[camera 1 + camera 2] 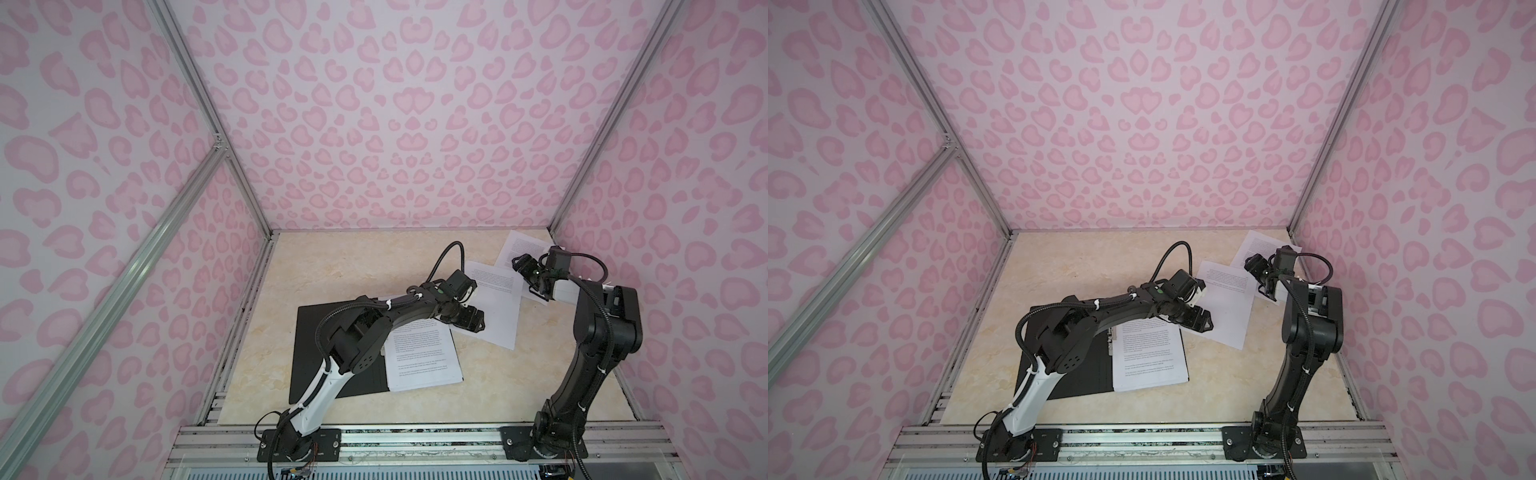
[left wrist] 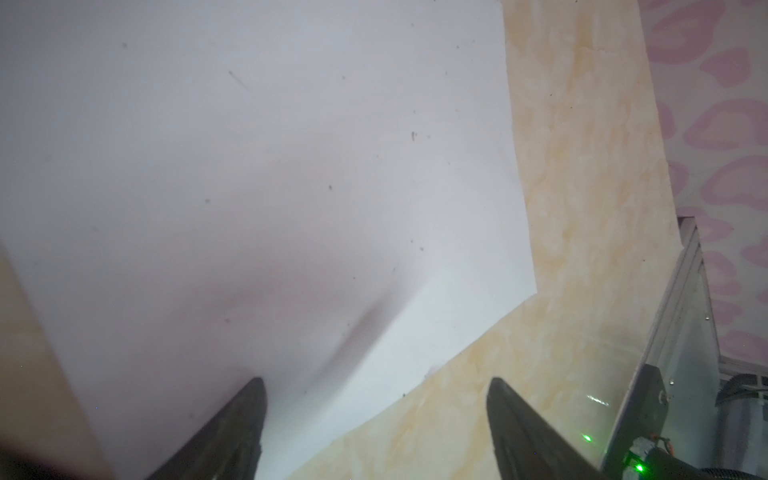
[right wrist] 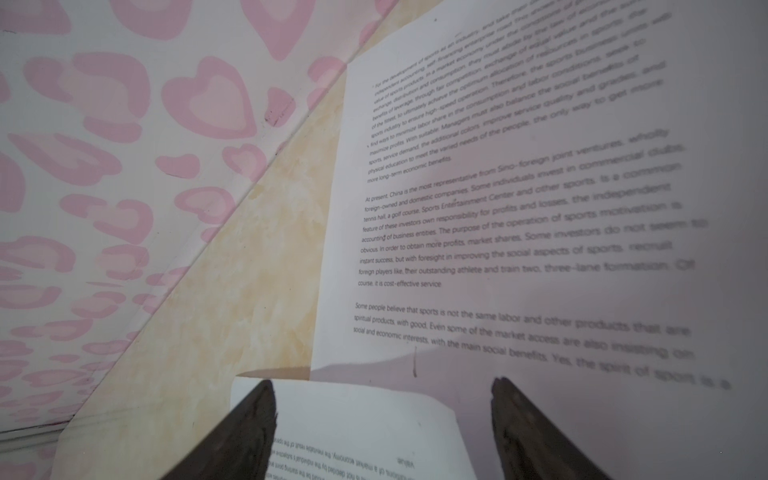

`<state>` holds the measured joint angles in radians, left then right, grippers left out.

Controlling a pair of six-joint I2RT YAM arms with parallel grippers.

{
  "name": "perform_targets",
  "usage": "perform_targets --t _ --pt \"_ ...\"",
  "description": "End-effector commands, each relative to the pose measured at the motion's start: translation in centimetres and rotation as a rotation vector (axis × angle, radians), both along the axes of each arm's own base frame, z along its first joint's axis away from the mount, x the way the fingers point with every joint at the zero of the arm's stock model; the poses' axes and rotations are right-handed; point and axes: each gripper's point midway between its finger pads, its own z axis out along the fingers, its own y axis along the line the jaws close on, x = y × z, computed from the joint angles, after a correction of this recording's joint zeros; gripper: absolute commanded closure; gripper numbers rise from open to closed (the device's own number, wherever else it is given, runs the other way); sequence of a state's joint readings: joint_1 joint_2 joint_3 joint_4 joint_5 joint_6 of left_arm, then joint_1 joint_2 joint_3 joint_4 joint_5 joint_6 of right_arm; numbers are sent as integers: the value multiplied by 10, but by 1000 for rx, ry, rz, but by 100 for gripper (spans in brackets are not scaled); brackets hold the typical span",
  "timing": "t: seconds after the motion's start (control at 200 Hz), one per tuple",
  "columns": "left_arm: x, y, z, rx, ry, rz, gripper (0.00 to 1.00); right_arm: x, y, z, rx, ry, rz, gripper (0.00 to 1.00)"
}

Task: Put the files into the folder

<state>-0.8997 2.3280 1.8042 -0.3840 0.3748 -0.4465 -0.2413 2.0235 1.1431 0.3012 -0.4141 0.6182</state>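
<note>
Left wrist view: your left gripper [image 2: 376,381] gapes empty over files [image 2: 249,166] (seemingly the fetching step); pinch an edge next.

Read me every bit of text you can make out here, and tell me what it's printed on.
Far-corner sheet: "At present, China is the most representative from Sino-foreign joint ventures"
Same sheet: "Some people believe that sports is not the same labor"
Upside-down sheet: mostly too blurred to read.
Front sheet, in both top views: print too small to read.
Folder: no label showing.
</note>
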Motion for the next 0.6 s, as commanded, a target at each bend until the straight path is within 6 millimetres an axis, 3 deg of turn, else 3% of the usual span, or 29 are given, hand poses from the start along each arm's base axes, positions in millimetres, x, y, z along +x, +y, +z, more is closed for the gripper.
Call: perform_targets --t 0.0,0.225,0.6 --pt "-4 13 -23 70 46 28 16 -4 11 -15 87 49 39 18" --pt "-4 19 -31 98 68 46 16 -9 24 -16 201 61 72 18" --pt "-6 24 -40 117 85 58 16 -47 36 -1 362 31 115 18"
